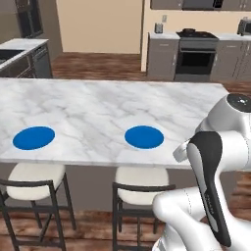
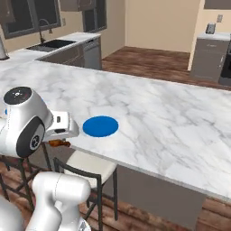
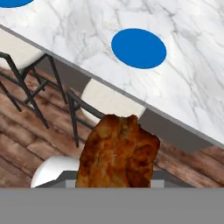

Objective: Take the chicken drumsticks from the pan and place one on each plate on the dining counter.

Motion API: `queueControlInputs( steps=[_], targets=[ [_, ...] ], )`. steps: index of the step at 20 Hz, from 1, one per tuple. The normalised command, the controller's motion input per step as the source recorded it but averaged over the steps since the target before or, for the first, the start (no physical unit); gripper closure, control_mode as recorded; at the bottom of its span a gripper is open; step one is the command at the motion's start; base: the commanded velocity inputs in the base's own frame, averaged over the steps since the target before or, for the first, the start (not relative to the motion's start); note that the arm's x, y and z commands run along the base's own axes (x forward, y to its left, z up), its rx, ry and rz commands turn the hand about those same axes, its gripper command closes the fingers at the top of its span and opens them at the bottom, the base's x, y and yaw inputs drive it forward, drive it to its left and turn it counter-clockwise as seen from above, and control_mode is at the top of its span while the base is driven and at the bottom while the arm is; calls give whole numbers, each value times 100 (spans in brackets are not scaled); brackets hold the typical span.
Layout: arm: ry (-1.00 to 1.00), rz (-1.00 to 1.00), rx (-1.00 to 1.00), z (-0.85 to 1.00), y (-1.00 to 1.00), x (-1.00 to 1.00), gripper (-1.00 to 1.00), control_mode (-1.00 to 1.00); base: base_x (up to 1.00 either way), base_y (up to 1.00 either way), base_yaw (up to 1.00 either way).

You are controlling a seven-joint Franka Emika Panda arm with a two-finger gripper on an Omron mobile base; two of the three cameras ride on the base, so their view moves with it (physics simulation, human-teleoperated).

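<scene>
At one o'clock beyond your gripper [image 3: 114,186], clamped on a drumstick [image 3: 117,153], lies the near plate [image 3: 138,48] on the counter [image 3: 192,78]; the drumstick's axis seemingly points toward it.

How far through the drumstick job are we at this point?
Nothing is delivered yet: both flat round blue plates on the white marble dining counter are bare. In hand: the pincer is shut on one orange-brown chicken drumstick, held short of the counter's edge above the stools. Left: plate it, then fetch another.
</scene>
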Motion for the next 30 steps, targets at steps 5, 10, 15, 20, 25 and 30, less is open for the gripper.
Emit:
queueControlInputs(
  steps=[5,10,15,20,25,30],
  targets=[
    [0,0,0,0,0,0,100,100,32,68,-49],
    [0,0,0,0,0,0,100,100,31,34,-29],
    [0,0,0,0,0,0,100,100,3,5,-4],
    [0,0,0,0,0,0,100,100,0,0,0],
    [0,0,0,0,0,0,100,100,4,0,0],
    [3,0,-1,-4,0,45,100,-100,19,0,0]
  ],
)
